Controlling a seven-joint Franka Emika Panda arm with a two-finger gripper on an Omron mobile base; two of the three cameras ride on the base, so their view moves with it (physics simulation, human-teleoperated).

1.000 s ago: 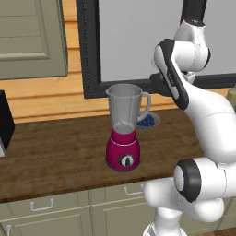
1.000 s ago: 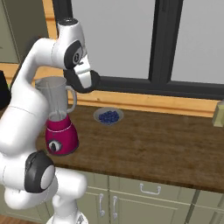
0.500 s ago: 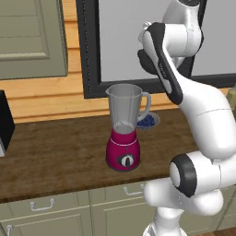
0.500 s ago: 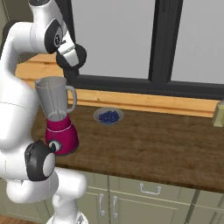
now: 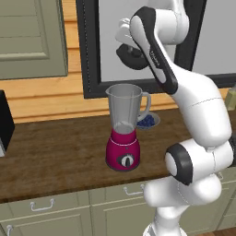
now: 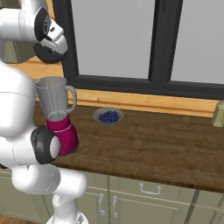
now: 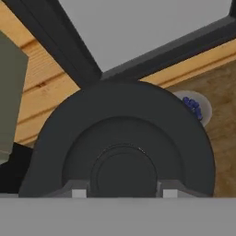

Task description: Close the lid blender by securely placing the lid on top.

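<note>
Gripper [image 7: 121, 192] is clamped on the lid [image 7: 120, 143], one dark round disc, and it's holding it up high in front of the window [image 5: 110, 41], above the blender [image 5: 123, 129] and well clear of the jar's mouth; in the hand view the two finger tips sit either side of the raised middle knob of the lid, which looks like where they pinch it, though the tips are mostly hidden so I can't swear to the exact contact.

From the left base view the lid [image 5: 131, 57] hangs over the jar, a bit to the right of it; from the right base view it [image 6: 49, 53] sits up and slightly left of the jar rim.

One blender [image 6: 59, 116], upright on the wooden counter [image 6: 157, 144]; magenta base with one dark dial facing front, clear grey jar with one handle, jar open on top.

One small bowl of blueberries [image 6: 108, 116] sits on the counter behind the blender, near the window sill, apart from it; it also peeks out past the lid's edge in the hand view [image 7: 197, 107].

Cabinets [image 5: 50, 214] run below the counter; three handles show in the right base view.
</note>
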